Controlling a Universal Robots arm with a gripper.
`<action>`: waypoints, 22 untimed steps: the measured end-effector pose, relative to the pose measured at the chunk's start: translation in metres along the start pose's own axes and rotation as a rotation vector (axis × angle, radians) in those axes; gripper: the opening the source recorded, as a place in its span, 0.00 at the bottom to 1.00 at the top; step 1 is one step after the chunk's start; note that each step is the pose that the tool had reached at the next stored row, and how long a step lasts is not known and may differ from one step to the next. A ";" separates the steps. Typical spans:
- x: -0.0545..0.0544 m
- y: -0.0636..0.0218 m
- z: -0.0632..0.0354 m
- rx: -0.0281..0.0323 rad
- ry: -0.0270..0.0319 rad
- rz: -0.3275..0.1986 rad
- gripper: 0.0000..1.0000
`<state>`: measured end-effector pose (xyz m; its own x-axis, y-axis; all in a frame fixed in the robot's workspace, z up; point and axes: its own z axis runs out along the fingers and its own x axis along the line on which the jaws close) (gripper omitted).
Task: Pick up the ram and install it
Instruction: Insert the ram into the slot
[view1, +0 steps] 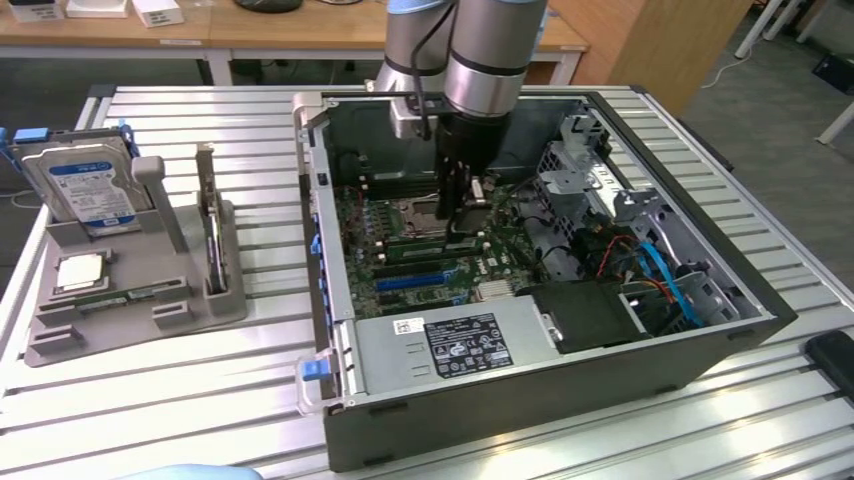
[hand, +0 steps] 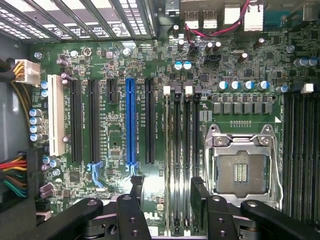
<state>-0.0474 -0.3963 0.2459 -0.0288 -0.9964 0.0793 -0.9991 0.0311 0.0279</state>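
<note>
My gripper (view1: 461, 222) is down inside the open computer case (view1: 747, 300), just above the motherboard (hand: 115, 65). In the wrist view its two black fingers (hand: 135, 187) stand open, astride the row of memory slots (hand: 181, 150) beside the empty processor socket (hand: 240, 170). Nothing is between them. I cannot tell whether a stick sits in any slot. A narrow green ram (view1: 127, 296) lies flat on the grey holder (view1: 80, 345), at the exterior view's left. A second thin board (view1: 210, 215) stands on edge in that holder.
The holder also carries a silver hard drive (view1: 87, 185) with a blue-white label and a square silver processor chip (view1: 80, 272). Inside the case are the power supply (view1: 454, 345), a black fan (view1: 601, 310), drive cages (view1: 587, 170) and blue and red cables (view1: 667, 280). The case walls enclose the arm.
</note>
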 end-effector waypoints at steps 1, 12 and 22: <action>0.000 -0.0003 -0.0007 -0.0003 -0.0004 0.000 0.50; 0.001 -0.0014 -0.0070 -0.0028 -0.0018 0.004 0.50; 0.001 -0.0014 -0.0083 -0.0028 0.0006 0.004 0.50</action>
<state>-0.0458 -0.3962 0.2542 -0.0325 -0.9963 0.0800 -0.9989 0.0350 0.0304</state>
